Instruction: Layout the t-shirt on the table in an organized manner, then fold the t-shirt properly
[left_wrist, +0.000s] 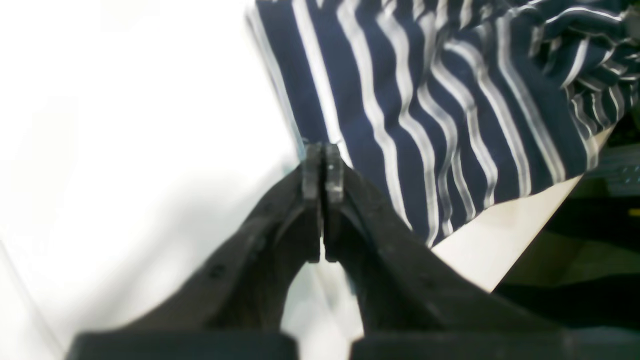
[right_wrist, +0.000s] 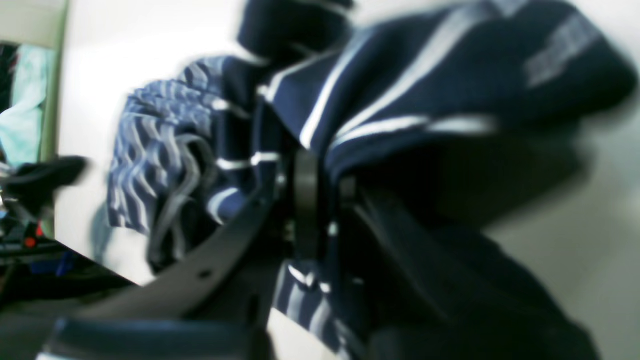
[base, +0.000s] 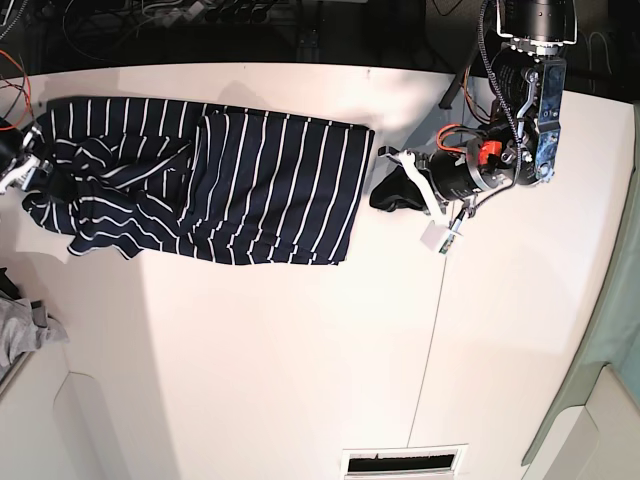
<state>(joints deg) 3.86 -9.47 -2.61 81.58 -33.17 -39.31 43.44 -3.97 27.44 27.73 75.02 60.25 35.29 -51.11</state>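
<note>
The navy t-shirt (base: 250, 185) with thin white stripes lies on the white table (base: 300, 350) at the back left. Its right half lies flat and its left end is bunched. My left gripper (left_wrist: 324, 150) is shut, and its tips are above the table, just beyond the shirt's edge (left_wrist: 310, 100); no fabric shows between the pads. In the base view this gripper (base: 388, 190) sits just right of the shirt's right edge. My right gripper (right_wrist: 315, 190) is shut on the t-shirt (right_wrist: 400, 100), with crumpled fabric draped over its fingers. It is at the shirt's far left end (base: 20, 165).
A small grey cloth (base: 22, 335) lies at the table's left edge. A thin dark seam (base: 425, 340) runs down the table. A white slotted panel (base: 405, 462) sits at the front edge. Cables and dark gear line the back. The table edge (left_wrist: 525, 225) drops off near the left gripper.
</note>
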